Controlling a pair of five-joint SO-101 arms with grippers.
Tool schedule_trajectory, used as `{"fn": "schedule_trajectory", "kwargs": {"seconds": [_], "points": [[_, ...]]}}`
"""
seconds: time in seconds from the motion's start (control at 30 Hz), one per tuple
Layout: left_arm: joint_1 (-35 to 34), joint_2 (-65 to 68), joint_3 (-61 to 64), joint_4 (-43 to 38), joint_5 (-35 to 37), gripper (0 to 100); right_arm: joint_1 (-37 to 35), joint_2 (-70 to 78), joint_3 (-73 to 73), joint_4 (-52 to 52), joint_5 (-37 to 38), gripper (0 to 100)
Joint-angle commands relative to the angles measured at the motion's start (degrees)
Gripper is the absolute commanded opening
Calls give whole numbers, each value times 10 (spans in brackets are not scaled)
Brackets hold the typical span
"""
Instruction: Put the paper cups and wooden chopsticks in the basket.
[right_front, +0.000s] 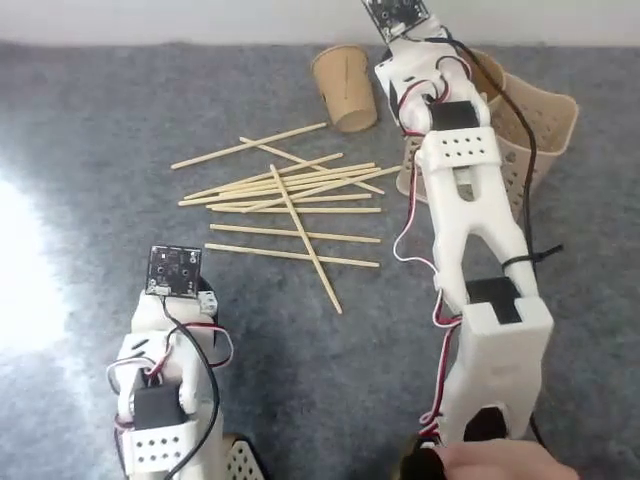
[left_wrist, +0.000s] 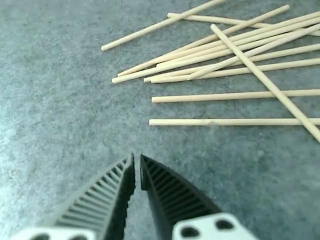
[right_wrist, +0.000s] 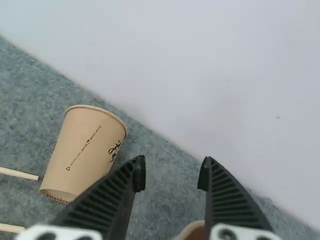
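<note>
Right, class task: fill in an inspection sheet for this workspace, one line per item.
Surface: grey carpet, flat.
Job's things: paper cup on its side near the wall; wooden chopsticks scattered loose mid-carpet, some crossing; basket partly under the right arm.
Clutter: nothing seen.
Grippers: left gripper shut, empty, over bare carpet short of the chopsticks; right gripper open, empty, near the cup.
Cables: red, white and black wires run loose along both arms.
Surroundings: white wall behind the carpet.
</note>
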Motion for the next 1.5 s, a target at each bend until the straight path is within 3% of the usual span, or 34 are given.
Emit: {"fn": "schedule_trajectory", "kwargs": {"seconds": [0.0, 0.17, 0.3, 0.5, 0.8, 0.93, 1.17, 1.37, 1.47], "points": [[4, -9, -5, -1, -4, 15, 0, 15, -13, -12, 2, 186], [4, -9, -5, -1, -4, 15, 1, 25, -11, -7, 2, 186], [4, -9, -5, -3, -4, 15, 0, 9, -13, 57, 6, 187], [5, -9, -5, -3, -4, 15, -4, -109, -13, 158, 69, 187], [5, -9, -5, -4, -5, 15, 5, -293, -13, 331, 103, 190], [5, -9, -5, -2, -5, 15, 37, -337, -13, 389, 100, 190], [3, -8, -5, 0, -6, 15, 165, -333, -13, 461, 76, 191], [4, -8, -5, 0, -7, 15, 188, -332, -11, 521, 170, 275], [4, -8, -5, 0, -7, 15, 175, -330, -5, 570, 277, 279]]}}
